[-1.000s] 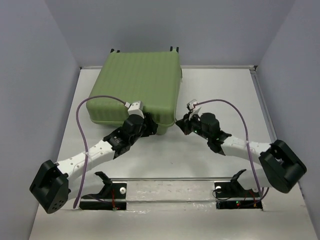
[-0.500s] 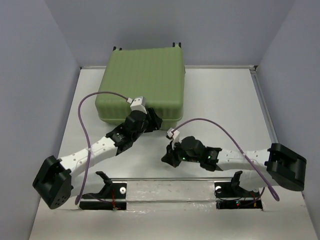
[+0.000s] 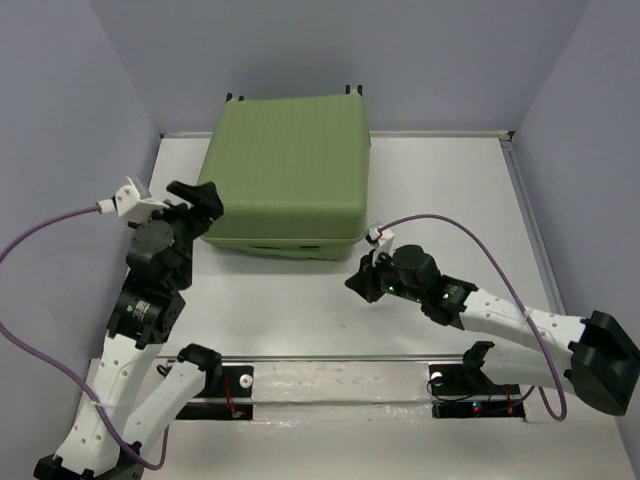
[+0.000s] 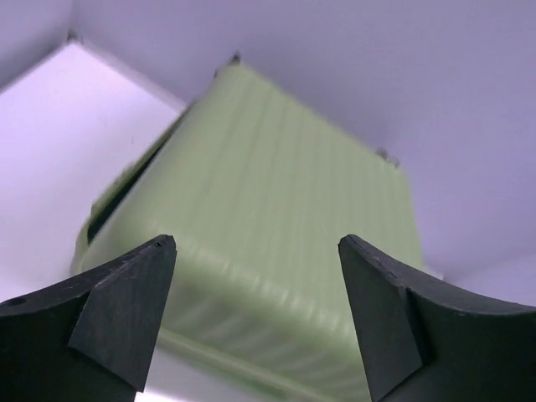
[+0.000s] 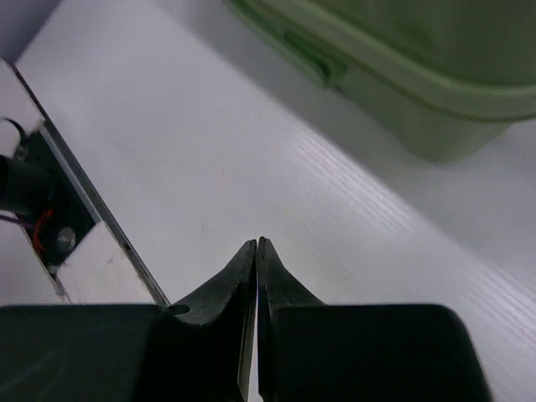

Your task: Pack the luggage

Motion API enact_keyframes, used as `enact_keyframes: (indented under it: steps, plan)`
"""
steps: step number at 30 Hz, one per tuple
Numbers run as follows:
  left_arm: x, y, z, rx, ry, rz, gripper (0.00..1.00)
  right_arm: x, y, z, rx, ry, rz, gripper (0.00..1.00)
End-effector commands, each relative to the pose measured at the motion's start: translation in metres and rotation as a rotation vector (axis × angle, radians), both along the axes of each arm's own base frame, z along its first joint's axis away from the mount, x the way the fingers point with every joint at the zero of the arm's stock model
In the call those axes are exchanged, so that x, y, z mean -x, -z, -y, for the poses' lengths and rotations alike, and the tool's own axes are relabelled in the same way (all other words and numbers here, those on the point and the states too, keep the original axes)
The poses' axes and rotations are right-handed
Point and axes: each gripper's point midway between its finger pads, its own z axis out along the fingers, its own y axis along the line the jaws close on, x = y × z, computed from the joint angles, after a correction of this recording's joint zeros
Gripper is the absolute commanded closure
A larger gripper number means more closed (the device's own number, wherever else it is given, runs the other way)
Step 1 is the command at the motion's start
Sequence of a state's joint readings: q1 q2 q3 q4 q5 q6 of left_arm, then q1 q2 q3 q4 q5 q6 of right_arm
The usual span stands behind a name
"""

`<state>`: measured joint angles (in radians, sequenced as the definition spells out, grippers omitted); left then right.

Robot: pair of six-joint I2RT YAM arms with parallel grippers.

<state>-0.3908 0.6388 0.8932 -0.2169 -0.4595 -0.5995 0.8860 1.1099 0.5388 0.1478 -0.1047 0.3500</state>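
Left hand (image 4: 257, 241): spread wide, nothing between the fingers, apparently touching nothing. Raised just beside the near-left corner of the large light-green ribbed hard-shell suitcase (image 3: 290, 170), aimed across its lid.

Suitcase: flat on the white table (image 3: 450, 190), lid down, set back against the far wall, wheels at the far edge. Roughly square, so no clear long axis.

Right hand (image 5: 256, 244): pressed fully shut on nothing, low over bare table, a little clear of the near-right corner.

Nearer of the two, by the look of it: left. Likely hinge of the coming move: the front seam facing both arms.
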Motion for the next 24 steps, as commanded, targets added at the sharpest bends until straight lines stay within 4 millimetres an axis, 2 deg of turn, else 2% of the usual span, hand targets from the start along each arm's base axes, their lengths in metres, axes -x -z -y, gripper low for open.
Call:
enact_keyframes:
  steps: [1,2,3,4,5,6,7,8,9,10,11,12,13,14,15,16,17,18,19,21,22,24]
  plan:
    - [-0.043,-0.031,-0.019,-0.105,-0.026,-0.031,0.08,-0.042,-0.076,0.019,-0.096,0.176,0.107,0.81]
    - [-0.065,-0.015,-0.023,-0.102,-0.026,-0.094,0.08,-0.052,-0.097,0.022,-0.125,0.208,0.124,0.77]
    - [-0.079,-0.021,-0.054,-0.078,-0.089,-0.080,0.08,-0.070,-0.099,0.037,-0.108,0.287,0.128,0.74]
    - [-0.088,-0.016,-0.065,-0.055,-0.085,-0.082,0.08,-0.078,-0.106,0.043,-0.112,0.315,0.135,0.69]
    - [-0.106,0.002,-0.063,0.009,-0.013,-0.123,0.08,-0.087,-0.114,0.050,-0.121,0.346,0.145,0.63]
    - [-0.116,0.006,-0.074,0.039,-0.009,-0.120,0.09,-0.096,-0.127,0.055,-0.149,0.372,0.148,0.55]
    - [-0.123,0.014,-0.082,0.071,-0.007,-0.134,0.10,-0.105,-0.130,0.061,-0.155,0.395,0.144,0.47]
    - [-0.138,0.039,-0.091,0.126,0.020,-0.189,0.11,-0.117,-0.136,0.073,-0.184,0.425,0.131,0.32]
    - [-0.146,0.044,-0.094,0.138,0.035,-0.204,0.12,-0.123,-0.151,0.075,-0.215,0.423,0.137,0.25]
    - [-0.153,0.053,-0.096,0.149,0.045,-0.230,0.12,-0.133,-0.150,0.077,-0.216,0.431,0.122,0.18]
    - [-0.163,0.071,-0.101,0.171,0.061,-0.273,0.11,-0.139,-0.155,0.079,-0.235,0.410,0.109,0.11]
    - [-0.169,0.076,-0.105,0.179,0.063,-0.275,0.11,-0.144,-0.173,0.077,-0.262,0.393,0.126,0.08]
    - [-0.173,0.081,-0.104,0.193,0.084,-0.280,0.11,-0.153,-0.170,0.074,-0.260,0.392,0.106,0.05]
    - [-0.179,0.096,-0.115,0.215,0.070,-0.310,0.10,-0.158,-0.175,0.070,-0.274,0.386,0.101,0.04]
    - [-0.184,0.097,-0.121,0.240,0.057,-0.310,0.10,-0.165,-0.192,0.066,-0.299,0.381,0.122,0.02]
    - [-0.188,0.101,-0.126,0.254,0.045,-0.308,0.10,-0.173,-0.196,0.066,-0.309,0.391,0.121,0.02]
    - [-0.196,0.112,-0.134,0.269,0.034,-0.318,0.10,-0.190,-0.184,0.065,-0.309,0.418,0.081,0.01]
    - [-0.200,0.118,-0.136,0.277,0.032,-0.332,0.10,-0.200,-0.184,0.068,-0.320,0.441,0.070,0.01]
    - [-0.207,0.136,-0.137,0.291,0.036,-0.372,0.10,-0.215,-0.179,0.070,-0.350,0.479,0.024,0.01]
    - [-0.214,0.148,-0.136,0.297,0.046,-0.400,0.11,-0.239,-0.174,0.086,-0.403,0.565,-0.005,0.07]
    - [-0.215,0.156,-0.135,0.304,0.048,-0.416,0.12,-0.254,-0.169,0.106,-0.428,0.632,-0.024,0.13]
    - [-0.218,0.175,-0.132,0.304,0.046,-0.455,0.12,-0.272,-0.156,0.121,-0.454,0.716,-0.053,0.49]
